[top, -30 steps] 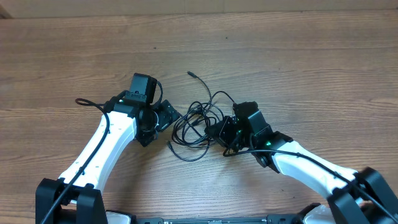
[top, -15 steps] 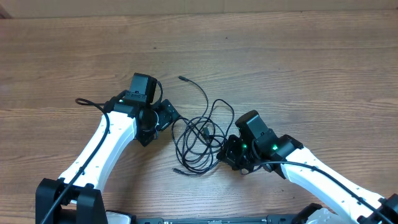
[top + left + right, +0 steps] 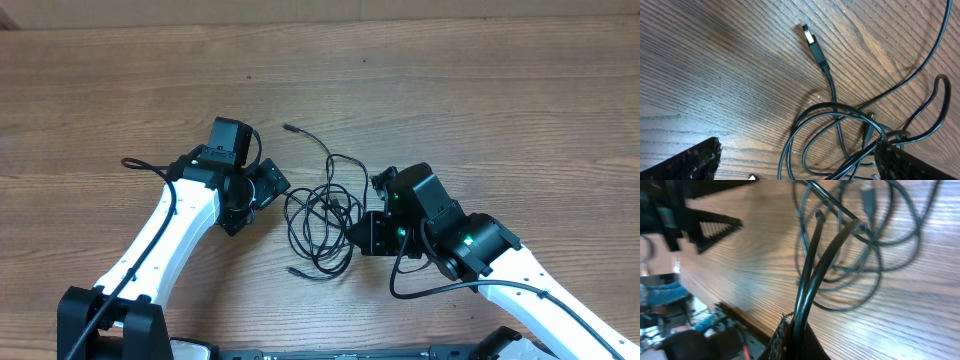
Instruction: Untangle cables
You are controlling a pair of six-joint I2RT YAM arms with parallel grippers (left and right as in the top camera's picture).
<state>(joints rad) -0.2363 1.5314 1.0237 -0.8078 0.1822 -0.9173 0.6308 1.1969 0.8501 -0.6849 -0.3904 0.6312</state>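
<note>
Task item: We find the thin black flexible cables [image 3: 320,212] lying as one loose knot of overlapping loops on the brown wood-grain table [image 3: 480,90], mid-scene between the two arms.
Loose ends: One small silver-tipped plug [image 3: 290,127] lies on the far side, clear of the knot. A second end lies on the near side.
Left gripper: The black two-finger left gripper [image 3: 268,186] sits just left of the knot with its jaws spread wide and holding nothing. Its wrist view shows loops lying in the gap between the fingers.
Right gripper: The black right gripper [image 3: 362,232] sits at the knot's right edge, clamped tight on two strands (its wrist view shows the pair running side by side into the pinch).
Step in hand: We judge that the right arm is lifting and pulling a doubled strand while the left is poised to take a loop.
Next move: It calls for the right jaws to open and let the two strands go, while the left arm stays still.
Unresolved: We cannot tell which strand belongs to which cable.
</note>
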